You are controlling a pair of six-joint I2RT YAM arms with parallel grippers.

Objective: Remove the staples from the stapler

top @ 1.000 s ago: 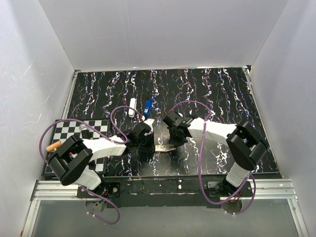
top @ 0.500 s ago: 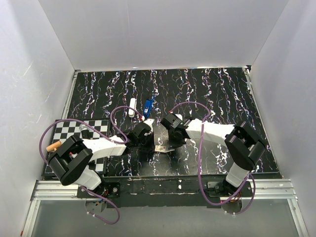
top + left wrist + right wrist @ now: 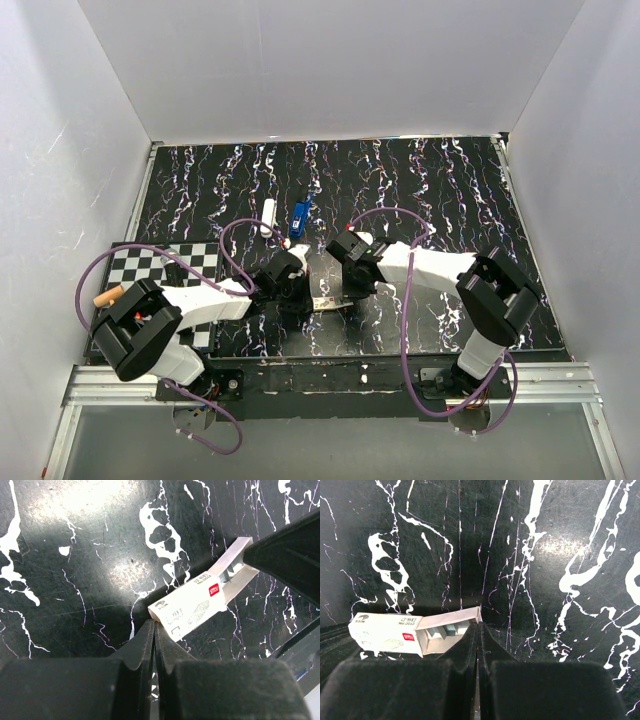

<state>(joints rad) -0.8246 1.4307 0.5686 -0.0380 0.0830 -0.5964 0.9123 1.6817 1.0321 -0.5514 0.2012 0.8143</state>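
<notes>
The blue stapler [image 3: 299, 216] lies on the black marbled table, beyond both grippers and untouched. Nearer, a small white staple box [image 3: 330, 298] lies between them. In the left wrist view the box [image 3: 200, 605] points away with its far end open, and my left gripper [image 3: 154, 625] is shut, tips against the near corner. In the right wrist view the box [image 3: 385, 632] shows its flap raised and strips of staples [image 3: 445, 629] inside. My right gripper [image 3: 479, 626] is shut, tips at the flap's free end. Nothing shows between either pair of jaws.
A white stick-shaped item [image 3: 268, 216] lies left of the stapler. A checkerboard mat [image 3: 150, 265] covers the table's near left, with an orange-tipped tool [image 3: 107, 296] at its edge. White walls close in three sides. Purple cables loop over both arms.
The right gripper has edged left and nearer, onto the box's open end. The left arm's elbow has dropped a little; its gripper stays at the box. Both stay shut.
</notes>
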